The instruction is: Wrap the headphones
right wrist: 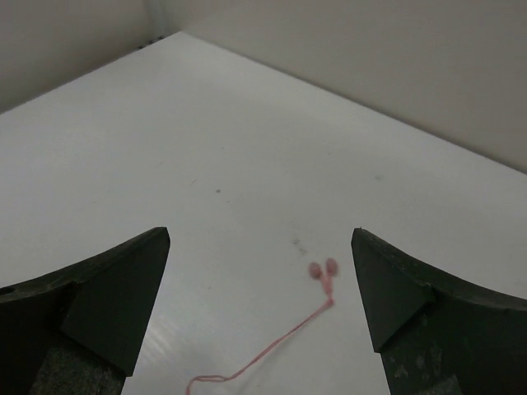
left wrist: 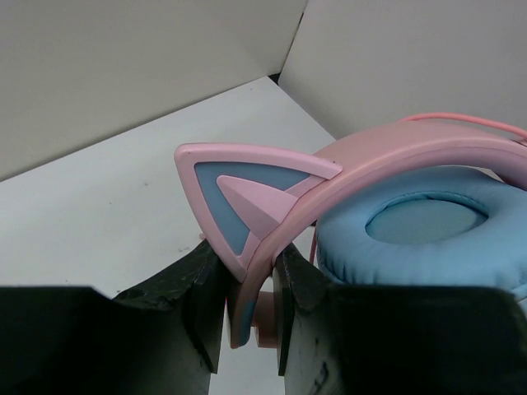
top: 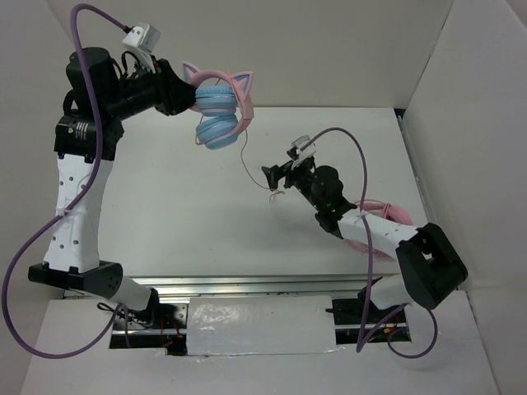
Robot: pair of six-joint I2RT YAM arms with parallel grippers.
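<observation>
Table (top: 165,197): white, smooth and matte. Walls close it in at left, back and right, and a broad bare stretch lies between my two arms.
Headphones (top: 221,113): held in the air over the far left of the table. Long axis runs far-to-near, with the pink band arching to the right, the padded blue cups stacked together and pointed cat ears on the band.
Left pincer (left wrist: 247,284): narrowed onto the band just beside one ear, gripping it.
Right pincer (right wrist: 259,247): spread wide and holding nothing, poised above the cable's end.
Cable (top: 244,160): thin and pink, hanging from the cups down to the table.
</observation>
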